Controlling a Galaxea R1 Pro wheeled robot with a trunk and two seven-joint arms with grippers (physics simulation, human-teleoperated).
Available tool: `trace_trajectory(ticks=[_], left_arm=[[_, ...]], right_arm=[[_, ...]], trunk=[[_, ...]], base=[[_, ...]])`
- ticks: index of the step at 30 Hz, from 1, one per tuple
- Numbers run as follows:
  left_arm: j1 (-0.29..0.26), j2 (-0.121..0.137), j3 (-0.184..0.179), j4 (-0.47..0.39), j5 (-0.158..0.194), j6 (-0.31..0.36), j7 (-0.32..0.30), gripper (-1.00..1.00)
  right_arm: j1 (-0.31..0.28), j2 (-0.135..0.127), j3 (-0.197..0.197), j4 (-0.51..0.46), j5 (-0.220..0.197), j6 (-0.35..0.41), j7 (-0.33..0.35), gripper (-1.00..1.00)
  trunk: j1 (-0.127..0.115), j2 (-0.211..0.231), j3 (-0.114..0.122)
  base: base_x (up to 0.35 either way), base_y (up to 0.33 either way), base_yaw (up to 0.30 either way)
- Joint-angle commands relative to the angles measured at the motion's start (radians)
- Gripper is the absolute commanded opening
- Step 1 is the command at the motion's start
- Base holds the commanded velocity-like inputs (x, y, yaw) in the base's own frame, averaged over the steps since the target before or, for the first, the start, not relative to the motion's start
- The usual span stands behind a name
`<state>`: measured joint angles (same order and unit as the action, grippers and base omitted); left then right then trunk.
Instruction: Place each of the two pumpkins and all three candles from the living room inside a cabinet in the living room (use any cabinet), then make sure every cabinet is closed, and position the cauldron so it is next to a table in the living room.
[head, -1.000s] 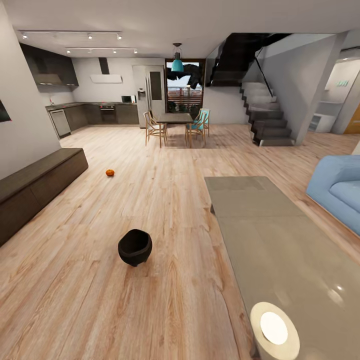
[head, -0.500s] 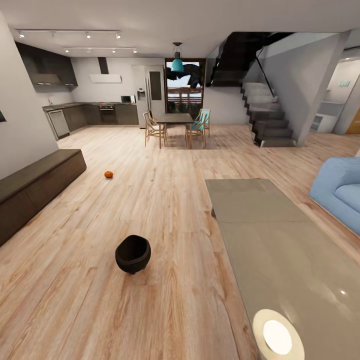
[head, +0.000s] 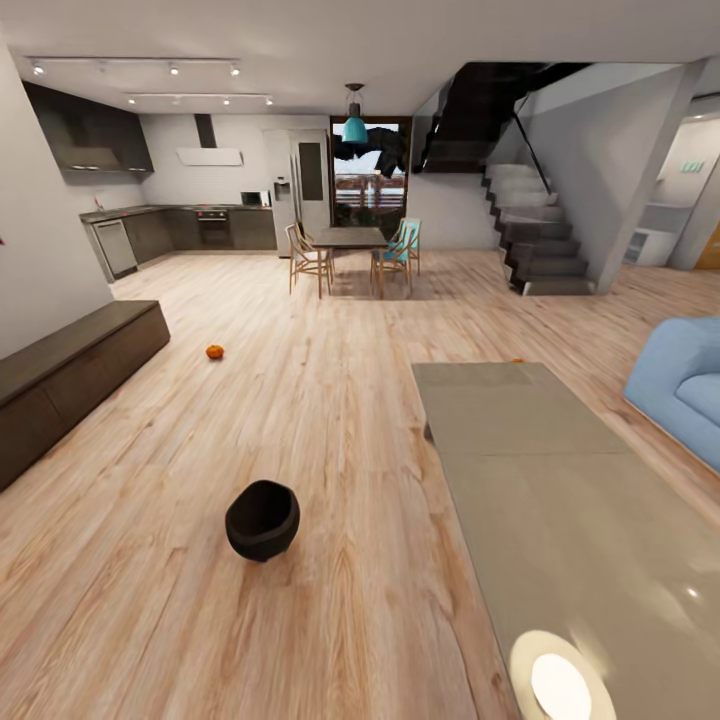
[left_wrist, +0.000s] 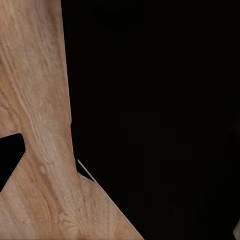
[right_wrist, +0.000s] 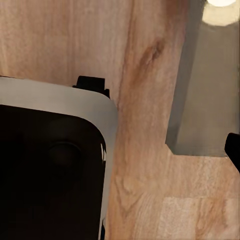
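Black cauldron (head: 262, 519) is sitting on open floor (head: 330, 420), apart from the table (head: 560, 500), one pumpkin (head: 215, 352) is lying near the shut cabinet (head: 70, 380), so you are barely starting; gripper states I cannot tell.

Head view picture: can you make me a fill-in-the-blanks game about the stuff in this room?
1. The black cauldron stands on the wooden ____.
2. The small pumpkin on the floor is coloured ____.
3. The sofa beside the grey coffee table is light ____.
4. The long dark cabinet stands against the wall, and its drawers are all ____.

Missing words: floor; orange; blue; closed
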<state>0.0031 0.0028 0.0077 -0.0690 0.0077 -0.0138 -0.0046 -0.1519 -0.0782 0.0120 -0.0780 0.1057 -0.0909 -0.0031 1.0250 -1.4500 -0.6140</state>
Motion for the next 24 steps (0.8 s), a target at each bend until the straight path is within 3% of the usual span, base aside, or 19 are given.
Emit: trace_trajectory(ticks=[1,13,24], left_arm=[[0.000,0.000,0.000,0.000,0.000,0.000,0.000,1.00],[0.000,0.000,0.000,0.000,0.000,0.000,0.000,1.00],[0.000,0.000,0.000,0.000,0.000,0.000,0.000,1.00]], right_arm=[[0.000,0.000,0.000,0.000,0.000,0.000,0.000,1.00],[0.000,0.000,-0.001,0.000,0.000,-0.001,0.000,1.00],[0.000,0.000,-0.001,0.000,0.000,-0.001,0.000,1.00]], trunk=[[0.000,0.000,0.000],[0.000,0.000,0.000],[0.000,0.000,0.000]], base=[[0.092,0.000,0.000],[0.021,0.000,0.000],[0.168,0.000,0.000]])
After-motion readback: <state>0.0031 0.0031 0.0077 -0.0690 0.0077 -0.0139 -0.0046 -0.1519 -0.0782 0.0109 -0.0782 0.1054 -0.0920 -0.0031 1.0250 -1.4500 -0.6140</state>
